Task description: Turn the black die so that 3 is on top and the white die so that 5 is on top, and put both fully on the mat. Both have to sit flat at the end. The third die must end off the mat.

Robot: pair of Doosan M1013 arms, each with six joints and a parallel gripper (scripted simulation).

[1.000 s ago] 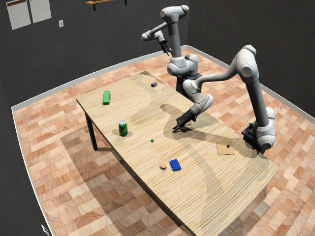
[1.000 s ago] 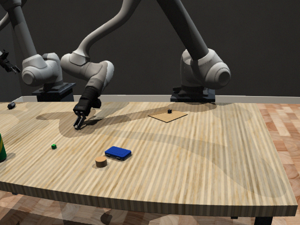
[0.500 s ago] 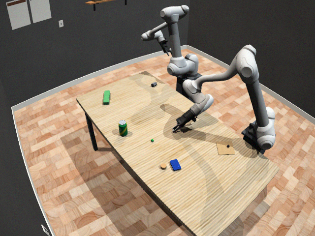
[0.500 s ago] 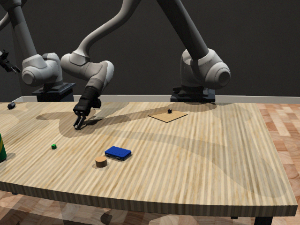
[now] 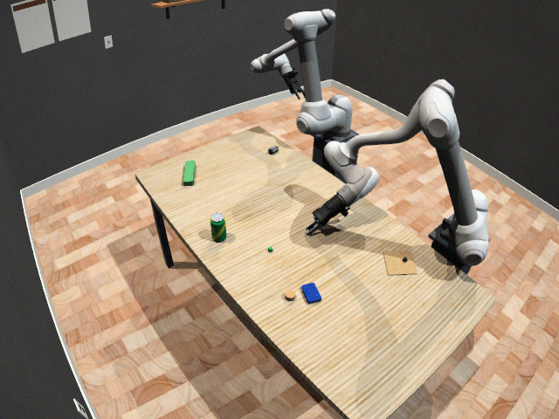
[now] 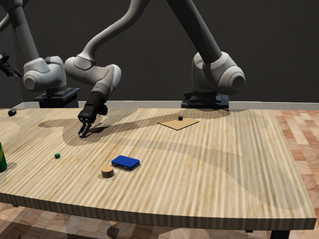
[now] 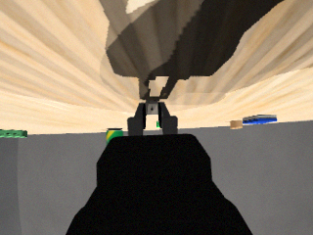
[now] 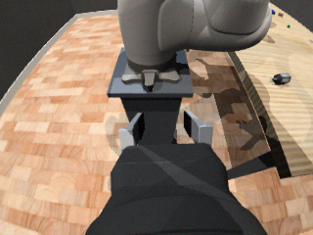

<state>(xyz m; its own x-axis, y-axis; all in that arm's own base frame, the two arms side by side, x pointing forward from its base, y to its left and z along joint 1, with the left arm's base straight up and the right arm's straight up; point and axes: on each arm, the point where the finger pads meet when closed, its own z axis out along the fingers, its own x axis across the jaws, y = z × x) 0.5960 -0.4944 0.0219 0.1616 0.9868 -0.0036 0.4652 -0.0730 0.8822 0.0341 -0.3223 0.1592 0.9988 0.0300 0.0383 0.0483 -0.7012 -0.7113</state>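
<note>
Nearest in the exterior view, toward the long front edge of the table (image 5: 252, 180) (image 6: 206, 179) (image 7: 44, 64) (image 8: 295, 122), a wooden disc (image 5: 289, 295) (image 6: 107, 172) (image 7: 236, 124) (image 8: 281, 15) sits beside a blue case (image 5: 311, 292) (image 6: 125, 162) (image 7: 260, 119) (image 8: 273, 12). Farther in, the green die (image 5: 270, 249) (image 6: 57, 155) (image 7: 157, 124) (image 8: 289, 26) lies off the mat, as wanted. Beyond it the left gripper (image 5: 308, 232) (image 6: 81, 135) (image 7: 152, 110) tilts low, its fingers narrow around the white die (image 6: 80, 134) (image 7: 152, 108); whether that touches wood I cannot tell. The die is a small pale cube, one dark pip facing the wrist camera; its top number is unreadable. Turning it seems to be the step in hand; next it likely wants a careful roll toward 5, then carrying to the mat. Near the back edge, toward the right-hand far corner, the mat (image 5: 392, 266) (image 6: 177, 125) bears the black die (image 5: 404, 259) (image 6: 180, 118), seemingly flat, number unclear. Farthest, past the back edge, the right gripper (image 5: 300, 95) (image 6: 17, 74) (image 8: 163, 119) hangs wide and empty.

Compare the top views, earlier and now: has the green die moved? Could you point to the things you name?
No; the green die (image 5: 270, 249) (image 6: 57, 155) (image 7: 157, 124) keeps its place beside the green can (image 5: 218, 228) (image 6: 2, 159) (image 7: 114, 135).
</note>
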